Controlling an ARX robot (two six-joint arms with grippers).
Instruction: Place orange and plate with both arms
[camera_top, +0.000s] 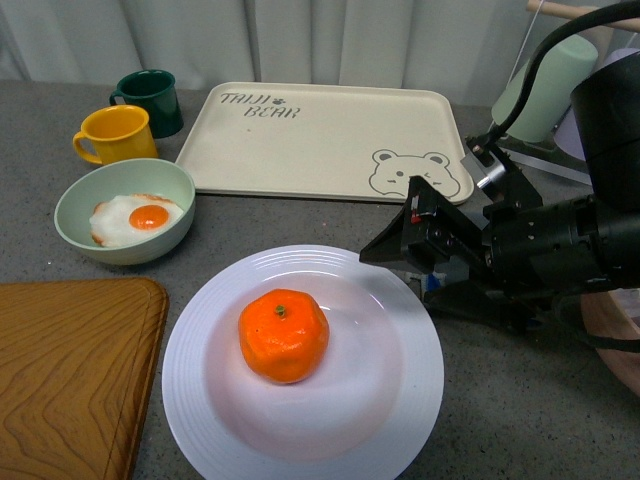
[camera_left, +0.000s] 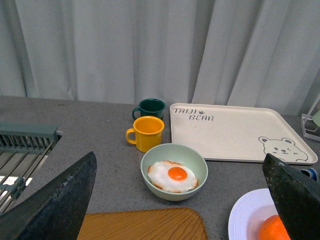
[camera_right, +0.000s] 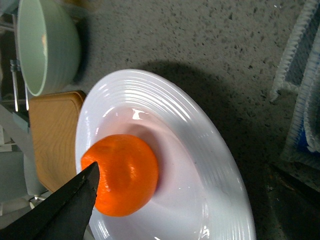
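Observation:
The orange (camera_top: 283, 335) sits in the middle of the white ribbed plate (camera_top: 200, 400) at the front of the grey counter. My right gripper (camera_top: 400, 275) is open and empty, just above the plate's far right rim and apart from the orange. In the right wrist view the orange (camera_right: 125, 172) lies on the plate (camera_right: 200, 165), with one dark finger (camera_right: 60, 210) beside it. My left gripper (camera_left: 179, 159) is open and empty, held back over the counter's left. Its fingers (camera_left: 55, 205) frame the bowl, and the plate's edge (camera_left: 247, 215) and the orange (camera_left: 272, 230) show at the corner.
A pale green bowl (camera_top: 100, 250) with a fried egg stands left of the plate. A yellow mug (camera_top: 115, 133) and a dark green mug (camera_top: 150, 100) stand behind it. The beige bear tray (camera_top: 320, 130) lies at the back. A wooden board (camera_top: 70, 370) is at the front left.

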